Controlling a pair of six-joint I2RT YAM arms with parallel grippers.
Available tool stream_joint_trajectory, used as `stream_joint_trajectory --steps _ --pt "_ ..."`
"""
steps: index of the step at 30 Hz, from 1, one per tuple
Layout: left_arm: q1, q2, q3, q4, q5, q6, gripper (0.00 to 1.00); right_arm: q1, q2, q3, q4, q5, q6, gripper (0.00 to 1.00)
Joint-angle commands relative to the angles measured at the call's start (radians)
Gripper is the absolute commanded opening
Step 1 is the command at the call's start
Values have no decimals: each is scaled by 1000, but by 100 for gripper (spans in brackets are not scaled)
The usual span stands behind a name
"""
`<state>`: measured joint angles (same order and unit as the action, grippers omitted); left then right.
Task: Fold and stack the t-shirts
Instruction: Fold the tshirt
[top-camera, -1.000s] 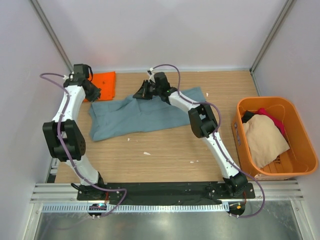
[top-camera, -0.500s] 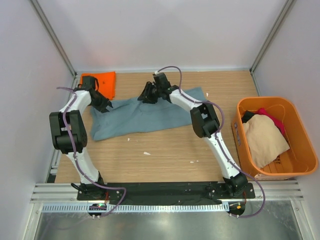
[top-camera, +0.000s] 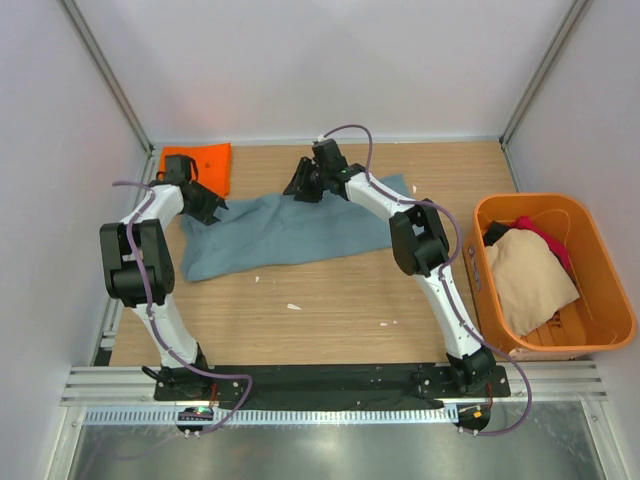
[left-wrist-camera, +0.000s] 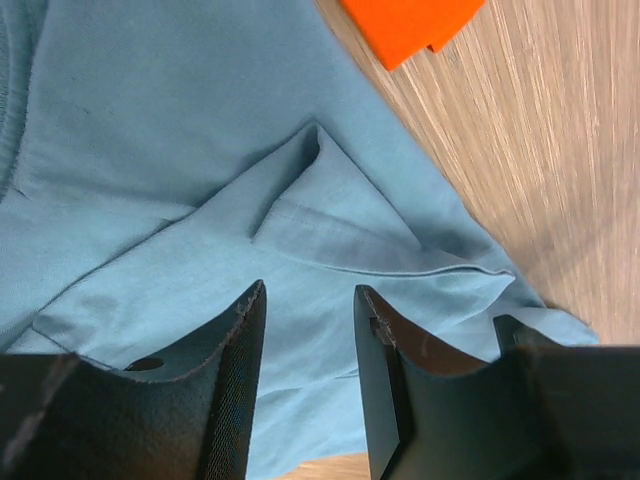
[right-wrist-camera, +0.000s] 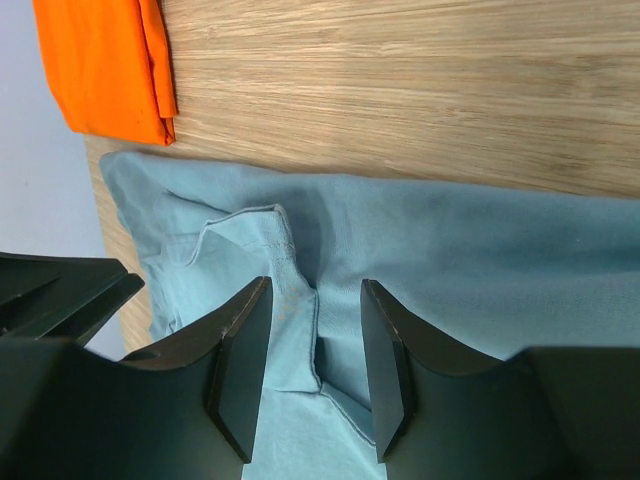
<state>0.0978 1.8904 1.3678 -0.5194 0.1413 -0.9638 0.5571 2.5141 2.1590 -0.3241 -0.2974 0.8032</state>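
A large grey-blue t-shirt lies spread on the wooden table. My left gripper hovers over its left edge, open, with only cloth showing under the gap. My right gripper is at the shirt's back edge, also open, and a raised seam fold runs between its fingers without being clamped. A folded orange t-shirt lies in the back left corner, and it shows in both wrist views.
An orange plastic tub stands at the right edge and holds a beige shirt, a red one and a dark one. Walls close in the table at the back and on both sides. Bare wood lies in front of the shirt.
Both grippers have opened, and the right has let go of the grey-blue shirt. The left gripper moved from beside the orange shirt down onto the blue shirt's left edge. The right shifted slightly right.
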Motion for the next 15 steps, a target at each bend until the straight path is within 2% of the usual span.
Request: stream_joint_trajectory --steps 1,15 --pt "5 -14 -22 38 -40 -52 42 3 -80 -5 16 12 -4 47" --pt "5 101 39 35 -37 -138 40 20 -94 -30 51 -3 4 46"
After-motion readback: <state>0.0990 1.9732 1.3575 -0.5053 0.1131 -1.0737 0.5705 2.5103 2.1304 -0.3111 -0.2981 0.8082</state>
